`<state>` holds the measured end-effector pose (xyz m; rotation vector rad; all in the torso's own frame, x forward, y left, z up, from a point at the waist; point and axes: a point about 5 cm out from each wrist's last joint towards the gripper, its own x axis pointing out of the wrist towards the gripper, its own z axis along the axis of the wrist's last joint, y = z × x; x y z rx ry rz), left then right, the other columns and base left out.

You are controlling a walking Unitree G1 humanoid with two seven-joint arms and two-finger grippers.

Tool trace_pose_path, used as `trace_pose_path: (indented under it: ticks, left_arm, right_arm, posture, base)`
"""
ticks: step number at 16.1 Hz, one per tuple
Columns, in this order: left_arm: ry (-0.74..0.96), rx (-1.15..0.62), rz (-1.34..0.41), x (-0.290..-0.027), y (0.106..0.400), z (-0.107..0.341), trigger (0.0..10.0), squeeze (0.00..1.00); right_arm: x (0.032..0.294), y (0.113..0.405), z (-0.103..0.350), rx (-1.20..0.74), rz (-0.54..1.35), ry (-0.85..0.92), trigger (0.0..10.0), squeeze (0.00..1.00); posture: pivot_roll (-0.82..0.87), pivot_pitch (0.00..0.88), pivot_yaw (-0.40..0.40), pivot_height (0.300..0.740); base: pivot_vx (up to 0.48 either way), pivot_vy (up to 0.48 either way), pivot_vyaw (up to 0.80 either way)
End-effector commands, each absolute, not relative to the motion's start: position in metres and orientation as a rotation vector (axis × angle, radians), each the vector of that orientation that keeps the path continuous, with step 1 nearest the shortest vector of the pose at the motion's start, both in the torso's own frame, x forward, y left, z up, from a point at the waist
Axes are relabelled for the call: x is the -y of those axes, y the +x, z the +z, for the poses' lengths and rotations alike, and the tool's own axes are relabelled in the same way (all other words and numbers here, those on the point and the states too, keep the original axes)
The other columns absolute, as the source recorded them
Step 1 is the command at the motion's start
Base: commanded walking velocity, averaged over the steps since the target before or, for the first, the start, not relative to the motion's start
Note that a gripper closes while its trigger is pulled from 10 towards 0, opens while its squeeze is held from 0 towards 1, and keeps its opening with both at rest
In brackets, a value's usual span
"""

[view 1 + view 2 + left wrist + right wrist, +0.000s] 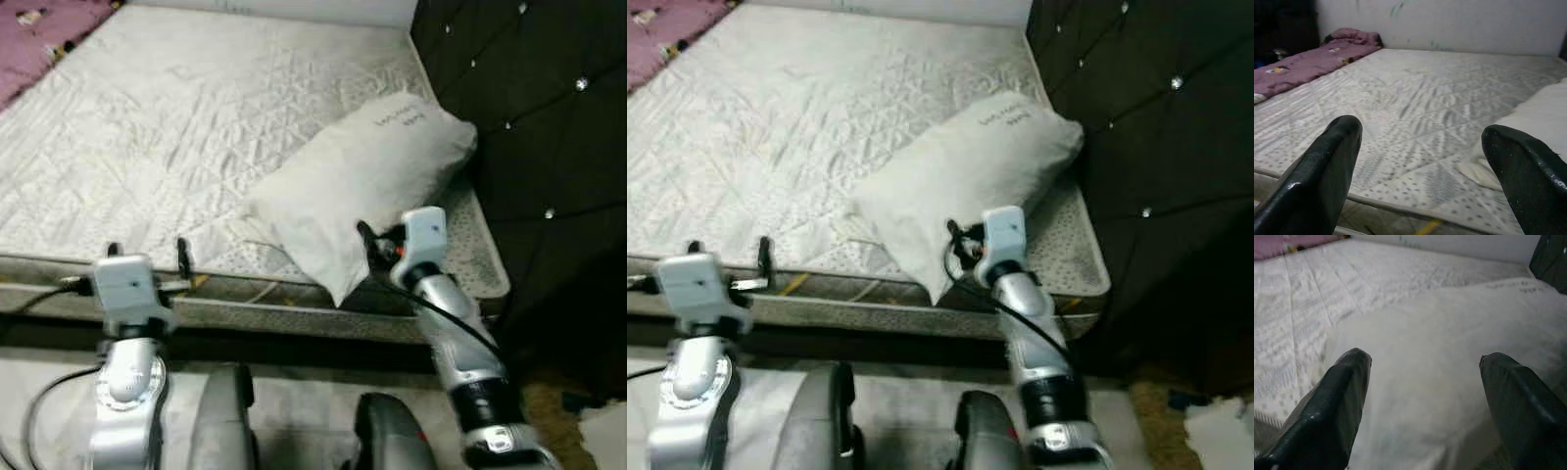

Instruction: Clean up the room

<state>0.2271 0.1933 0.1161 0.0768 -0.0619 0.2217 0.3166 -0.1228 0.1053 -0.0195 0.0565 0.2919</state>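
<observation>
Two grippers spread wide at the bed edge

We are holding our right gripper (1420, 396) with fingers parted, facing the white pillow (362, 186) lying just ahead on the mattress (157, 127), beside the dark headboard (529, 108). Our left gripper (1425, 166) is hovering likewise spread at the near mattress edge, a purple blanket (1303, 66) lying far beyond.
</observation>
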Motion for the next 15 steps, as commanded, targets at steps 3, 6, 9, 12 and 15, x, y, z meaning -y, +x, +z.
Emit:
trace_pose_path:
  ticks: [3, 6, 9, 12, 15]
  left_arm:
    - [0.072, 0.078, 0.186, -0.1869, 0.229, 0.1197, 10.0, 0.0]
    - [0.072, 0.072, 0.181, -0.1866, 0.2288, 0.1188, 10.0, 0.0]
    - [0.074, 0.064, 0.19, -0.1861, 0.2293, 0.1179, 10.0, 0.0]
    - [0.072, 0.057, 0.197, -0.1864, 0.2291, 0.117, 10.0, 0.0]
    - [0.081, 0.044, 0.202, -0.1875, 0.2287, 0.1164, 10.0, 0.0]
  right_arm:
    - [0.1285, 0.3171, 0.1068, -0.043, 0.289, -0.059, 10.0, 0.0]
    - [0.1283, 0.3171, 0.1074, -0.033, 0.294, -0.063, 10.0, 0.0]
    - [0.1287, 0.3174, 0.1067, -0.035, 0.296, -0.067, 10.0, 0.0]
    - [0.1289, 0.3173, 0.1055, -0.043, 0.297, -0.048, 10.0, 0.0]
    - [0.1293, 0.3178, 0.1053, -0.052, 0.319, -0.069, 10.0, 0.0]
  posture:
    - [0.0, 0.061, -0.026, 0.593]
    - [0.0, 0.062, -0.027, 0.593]
    - [0.0, 0.064, -0.03, 0.593]
    - [0.0, 0.069, -0.03, 0.593]
    - [0.0, 0.072, -0.028, 0.558]
  base:
    - [0.477, 0.0, 0.0]
    - [0.46, 0.0, 0.0]
    - [0.0, 0.0, 0.0]
    - [0.0, 0.0, 0.0]
    - [0.0, 0.0, 0.0]
